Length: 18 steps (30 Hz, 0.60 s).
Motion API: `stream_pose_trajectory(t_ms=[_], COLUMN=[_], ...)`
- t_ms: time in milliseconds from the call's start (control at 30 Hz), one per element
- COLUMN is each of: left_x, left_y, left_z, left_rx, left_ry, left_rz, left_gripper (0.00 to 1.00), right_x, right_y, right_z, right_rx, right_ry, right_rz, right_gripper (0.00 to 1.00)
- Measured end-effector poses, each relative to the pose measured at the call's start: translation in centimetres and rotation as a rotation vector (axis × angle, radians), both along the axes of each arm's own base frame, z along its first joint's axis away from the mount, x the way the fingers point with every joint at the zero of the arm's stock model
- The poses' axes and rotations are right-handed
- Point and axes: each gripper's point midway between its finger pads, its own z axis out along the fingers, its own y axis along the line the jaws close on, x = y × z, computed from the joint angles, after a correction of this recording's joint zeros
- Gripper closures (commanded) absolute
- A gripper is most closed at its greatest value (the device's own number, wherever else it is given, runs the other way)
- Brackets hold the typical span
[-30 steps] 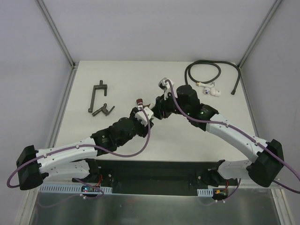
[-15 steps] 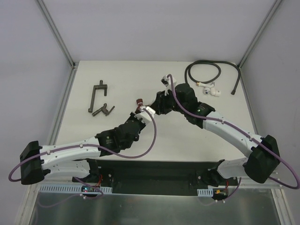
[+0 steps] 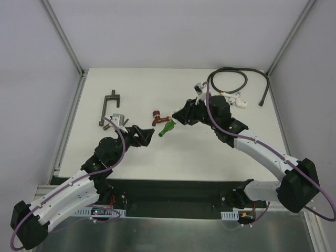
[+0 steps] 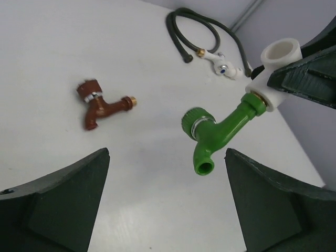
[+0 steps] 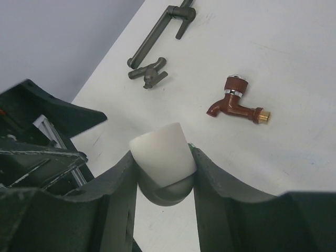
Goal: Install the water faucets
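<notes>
My right gripper (image 3: pixel 180 118) is shut on the white elbow fitting (image 5: pixel 160 151), held above the table. The green faucet (image 3: pixel 167 128) hangs from the elbow (image 4: pixel 278 71), joined to it at its threaded end; it shows in the left wrist view (image 4: pixel 220 128) and is almost hidden in the right wrist view. The dark red faucet (image 3: pixel 157 116) lies loose on the table just beyond it, also seen in the left wrist view (image 4: pixel 102 105) and the right wrist view (image 5: pixel 236 101). My left gripper (image 3: pixel 143 134) is open and empty, left of the green faucet, its fingers (image 4: pixel 52 210) wide apart.
A black hose (image 3: pixel 228 79) with white end fittings (image 3: pixel 237 101) lies at the back right. Two dark grey metal handle parts (image 3: pixel 109 104) (image 3: pixel 115 124) lie at the left, also in the right wrist view (image 5: pixel 157 31). The enclosure walls stand on both sides.
My left arm has drawn back to the left, away from the right gripper, and the green faucet has come into view. The right gripper has shifted slightly right with the elbow.
</notes>
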Motion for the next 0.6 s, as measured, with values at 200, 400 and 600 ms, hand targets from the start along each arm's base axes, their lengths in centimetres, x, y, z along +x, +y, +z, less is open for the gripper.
stream_pose_trajectory(t_ms=[200,400,600], left_x=[-0.5,-1.3,-1.3], left_y=[-1.6,-2.5,-3.4], left_z=[-4.9,-6.2,-2.6], left_rx=[-0.325,-0.631,-0.848], left_ry=[0.216,0.398,0.416], left_rz=[-0.052,-0.054,-0.121], left_gripper=[0.06,0.04,0.04], right_x=[0.1,-0.1,-0.3], right_y=[-0.5,-0.6,-0.2], right_z=[0.5,0.7,1.2], right_rx=[0.042,0.076,0.128], right_ry=[0.000,-0.006,-0.013], right_rz=[-0.023,-0.030,-0.014], right_gripper=[0.98,0.98,0.98])
